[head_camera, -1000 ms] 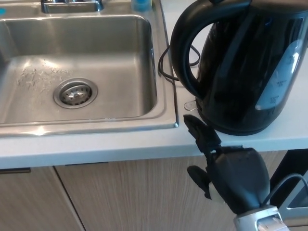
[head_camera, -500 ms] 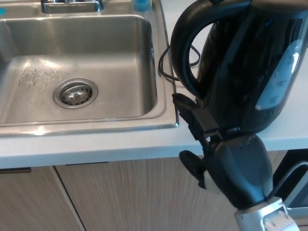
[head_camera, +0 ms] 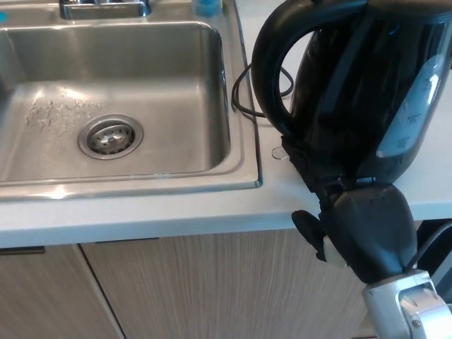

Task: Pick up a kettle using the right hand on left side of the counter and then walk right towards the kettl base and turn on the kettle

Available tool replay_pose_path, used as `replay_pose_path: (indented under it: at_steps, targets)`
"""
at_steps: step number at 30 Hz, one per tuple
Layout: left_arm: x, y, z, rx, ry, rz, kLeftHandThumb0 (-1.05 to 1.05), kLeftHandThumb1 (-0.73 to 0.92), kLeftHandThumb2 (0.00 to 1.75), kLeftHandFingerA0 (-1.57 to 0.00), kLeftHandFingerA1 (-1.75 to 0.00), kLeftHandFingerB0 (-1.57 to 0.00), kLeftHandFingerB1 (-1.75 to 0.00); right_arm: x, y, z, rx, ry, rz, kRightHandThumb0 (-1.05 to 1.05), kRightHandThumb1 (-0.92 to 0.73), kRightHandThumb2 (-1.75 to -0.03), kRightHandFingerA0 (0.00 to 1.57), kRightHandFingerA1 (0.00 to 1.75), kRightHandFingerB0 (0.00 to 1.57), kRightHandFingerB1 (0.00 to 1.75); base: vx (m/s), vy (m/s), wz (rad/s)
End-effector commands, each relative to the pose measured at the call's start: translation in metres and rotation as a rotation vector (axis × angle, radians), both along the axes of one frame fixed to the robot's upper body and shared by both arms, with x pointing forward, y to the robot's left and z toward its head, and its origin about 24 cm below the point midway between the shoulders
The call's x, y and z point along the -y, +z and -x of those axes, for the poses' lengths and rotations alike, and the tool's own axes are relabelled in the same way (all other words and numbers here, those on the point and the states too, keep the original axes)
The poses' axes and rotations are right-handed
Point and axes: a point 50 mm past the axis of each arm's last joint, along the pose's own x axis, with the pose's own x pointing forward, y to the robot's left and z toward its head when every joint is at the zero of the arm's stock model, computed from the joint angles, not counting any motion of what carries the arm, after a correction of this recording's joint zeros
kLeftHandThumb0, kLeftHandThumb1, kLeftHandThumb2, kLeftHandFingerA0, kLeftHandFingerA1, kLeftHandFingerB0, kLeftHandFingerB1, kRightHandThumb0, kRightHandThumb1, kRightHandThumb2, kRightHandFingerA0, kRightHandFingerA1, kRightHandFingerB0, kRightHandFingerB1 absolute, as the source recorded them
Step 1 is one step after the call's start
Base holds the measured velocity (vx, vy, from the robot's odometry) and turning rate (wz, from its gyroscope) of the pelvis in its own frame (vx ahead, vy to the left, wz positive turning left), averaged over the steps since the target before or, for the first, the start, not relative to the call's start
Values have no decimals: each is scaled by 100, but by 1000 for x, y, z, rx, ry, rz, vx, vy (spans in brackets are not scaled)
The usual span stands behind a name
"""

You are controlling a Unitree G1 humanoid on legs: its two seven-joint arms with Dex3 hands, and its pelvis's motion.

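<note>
Head view, looking down at the counter edge. My right hand [head_camera: 353, 212] comes up from the near right, forearm rising in front of the wood-grain cabinet front [head_camera: 191, 289]. Its fingers [head_camera: 311, 166] reach up against the lower body of the black electric kettle [head_camera: 360, 92], at the foot of the handle. The thumb [head_camera: 307, 229] sticks out to the left below the counter lip, touching nothing. The kettle's dark body swallows the fingertips, so I cannot tell whether the hand has closed on anything or only presses there.

The kettle stands upright on the pale countertop [head_camera: 141, 215], just right of the sink, filling the far right of the view. Its big loop handle [head_camera: 272, 70] faces left, toward the sink. A water-level window [head_camera: 417, 113] shows on its right flank. Whether it sits on a base is hidden by its own bulk and my hand.

A thin black cord [head_camera: 244, 92] loops on the counter between the sink rim and the kettle handle.

The stainless steel sink [head_camera: 176, 92] takes up the left half; round drain strainer [head_camera: 111, 135] in the basin floor, whitish residue to its far left. Faucet base [head_camera: 106, 7] at the far edge, a blue object [head_camera: 208, 7] beside it, cut off by the frame.

My left hand does not show.
</note>
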Motion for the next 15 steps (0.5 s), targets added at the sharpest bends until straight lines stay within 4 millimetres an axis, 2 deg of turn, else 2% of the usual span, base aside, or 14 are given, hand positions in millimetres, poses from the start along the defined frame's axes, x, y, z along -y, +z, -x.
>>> replay_pose_path:
  at_steps: [1, 12, 15]
  targets:
    - [3, 6, 4, 26, 10, -41, -14, 47, 113, -112, -108, -101, -97, 4, 3, -7, -8, -32, 16, -24, -69, -63, 85, 175, 14, 32, 0, 0, 0]
    - [5, 6, 7, 23, 12, -54, -11, 46, 117, -114, -110, -102, -98, -4, 7, -14, -10, -15, 6, -26, -67, -65, 80, 175, 20, 33, 0, 0, 0]
    - [5, 6, 7, 33, 21, -36, -11, 48, 114, -113, -110, -101, -98, -6, 6, -15, -17, -21, 16, -24, -67, -64, 84, 175, 18, 33, 0, 0, 0]
